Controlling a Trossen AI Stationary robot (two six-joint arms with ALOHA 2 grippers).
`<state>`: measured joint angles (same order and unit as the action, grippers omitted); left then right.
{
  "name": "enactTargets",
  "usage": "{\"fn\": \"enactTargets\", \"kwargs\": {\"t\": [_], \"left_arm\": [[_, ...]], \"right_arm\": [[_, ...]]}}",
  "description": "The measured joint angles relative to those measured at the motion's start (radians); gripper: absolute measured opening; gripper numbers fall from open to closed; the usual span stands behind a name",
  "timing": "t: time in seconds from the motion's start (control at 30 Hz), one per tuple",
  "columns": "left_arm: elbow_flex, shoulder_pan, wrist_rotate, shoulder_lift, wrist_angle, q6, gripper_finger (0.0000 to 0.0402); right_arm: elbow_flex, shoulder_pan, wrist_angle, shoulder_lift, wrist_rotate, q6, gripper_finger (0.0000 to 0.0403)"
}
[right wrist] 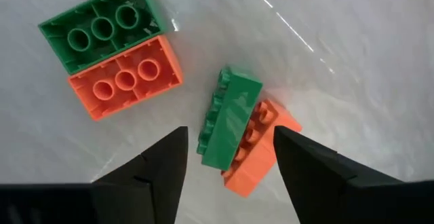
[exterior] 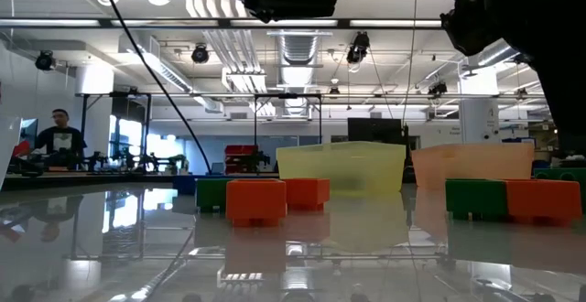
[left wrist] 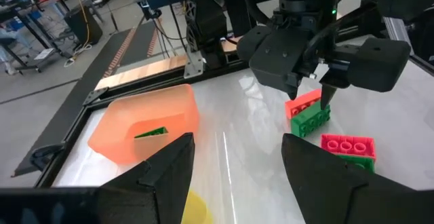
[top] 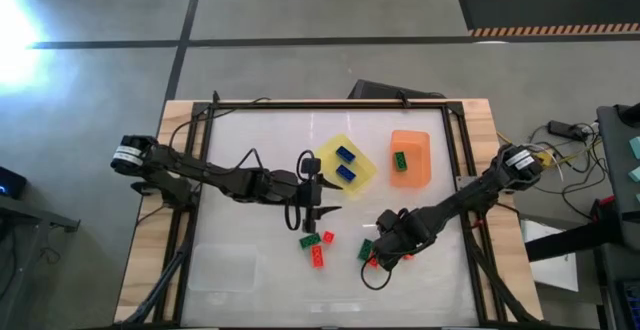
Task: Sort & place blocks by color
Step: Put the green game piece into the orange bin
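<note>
Two blue blocks (top: pixel 346 164) lie in the yellow tray (top: pixel 362 150), and one green block (top: pixel 400 158) lies in the orange tray (top: pixel 418 170). My right gripper (right wrist: pixel 230 163) is open and hovers over a green block (right wrist: pixel 227 119) that leans on its side against a red-orange block (right wrist: pixel 261 149); its fingers stand on either side of the pair. A second flat green and red-orange pair (right wrist: pixel 108 47) lies beside them. More green and red blocks (top: pixel 318 245) rest mid-table. My left gripper (left wrist: pixel 237 163) is open and hangs beside the yellow tray, above the table.
A clear tray (top: pixel 222 268) sits near the table's front left corner. A black frame (top: pixel 330 103) runs round the white table top. In the low view a person (exterior: pixel 59 137) stands far off in the room. Bare table lies along the near edge.
</note>
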<state>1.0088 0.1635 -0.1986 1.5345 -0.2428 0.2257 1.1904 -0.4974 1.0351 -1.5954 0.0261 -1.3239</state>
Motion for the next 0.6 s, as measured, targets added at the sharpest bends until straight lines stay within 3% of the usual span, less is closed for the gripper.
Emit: {"fn": "enactTargets", "kwargs": {"t": [0.6], "left_arm": [[-0.002, 0.002, -0.022, -0.08, 0.112, -0.01, 0.0207]], "right_arm": [[0.022, 0.007, -0.044, -0.067, 0.0, -0.038, 0.0209]]}}
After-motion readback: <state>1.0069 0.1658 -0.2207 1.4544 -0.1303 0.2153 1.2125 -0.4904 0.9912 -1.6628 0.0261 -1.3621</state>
